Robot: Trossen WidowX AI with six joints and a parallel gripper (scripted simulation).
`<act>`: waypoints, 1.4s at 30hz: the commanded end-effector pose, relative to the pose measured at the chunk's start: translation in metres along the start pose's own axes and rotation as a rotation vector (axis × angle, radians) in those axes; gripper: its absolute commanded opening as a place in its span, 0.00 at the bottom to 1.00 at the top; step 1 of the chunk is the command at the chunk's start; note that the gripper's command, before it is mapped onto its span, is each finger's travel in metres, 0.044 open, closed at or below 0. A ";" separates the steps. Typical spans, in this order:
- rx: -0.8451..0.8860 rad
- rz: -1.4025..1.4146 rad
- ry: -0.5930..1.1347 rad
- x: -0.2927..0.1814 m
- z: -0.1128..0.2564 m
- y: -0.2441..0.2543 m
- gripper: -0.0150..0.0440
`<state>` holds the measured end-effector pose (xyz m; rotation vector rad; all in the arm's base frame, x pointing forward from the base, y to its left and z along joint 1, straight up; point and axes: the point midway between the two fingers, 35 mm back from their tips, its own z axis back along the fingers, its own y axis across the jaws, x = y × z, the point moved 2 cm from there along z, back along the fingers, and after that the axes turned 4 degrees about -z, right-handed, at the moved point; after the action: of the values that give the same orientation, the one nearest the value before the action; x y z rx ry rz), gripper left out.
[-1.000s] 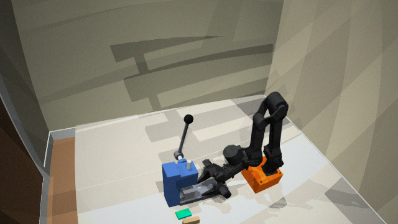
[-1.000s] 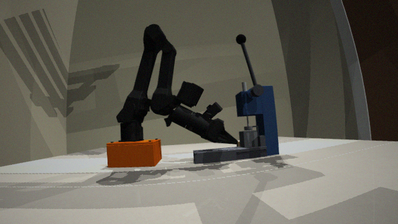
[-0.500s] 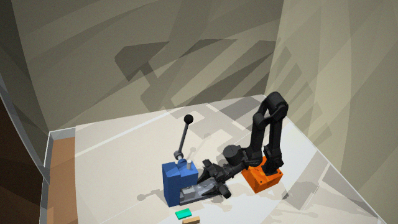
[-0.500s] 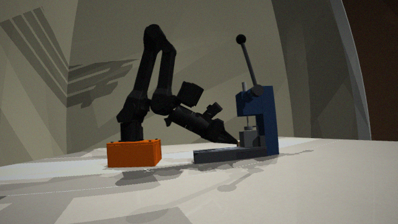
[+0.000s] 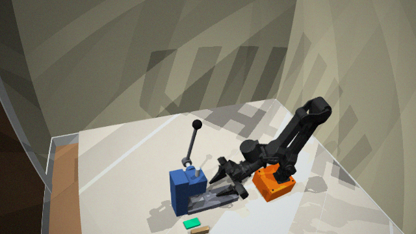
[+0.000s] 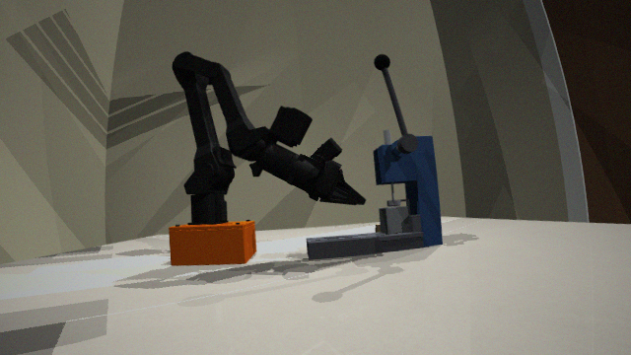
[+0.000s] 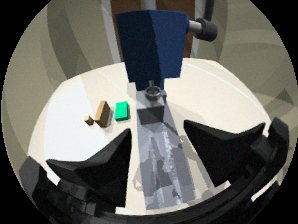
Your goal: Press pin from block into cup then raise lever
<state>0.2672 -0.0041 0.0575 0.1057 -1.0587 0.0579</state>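
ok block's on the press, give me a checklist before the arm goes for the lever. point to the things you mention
1. Gripper (image 5: 212, 188) (image 6: 364, 201) (image 7: 157, 127) open, nothing between its fingers: ok
2. Block (image 6: 390, 220) (image 7: 151, 112) standing on the press bed (image 5: 214, 203) (image 6: 340, 248) (image 7: 165, 185): ok
3. Fingers away from the block: ok
4. Lever (image 5: 192, 144) (image 6: 394, 101) up, ready to be pulled: ok
5. Pin exactly under the punch (image 6: 392, 192): cannot tell, too small to judge
6. Cup in place to catch the pin: cannot tell
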 end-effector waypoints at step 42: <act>-0.019 0.010 0.255 0.274 0.131 -0.059 1.00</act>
<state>0.2956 -0.0783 0.3525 0.0627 -0.8255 0.0662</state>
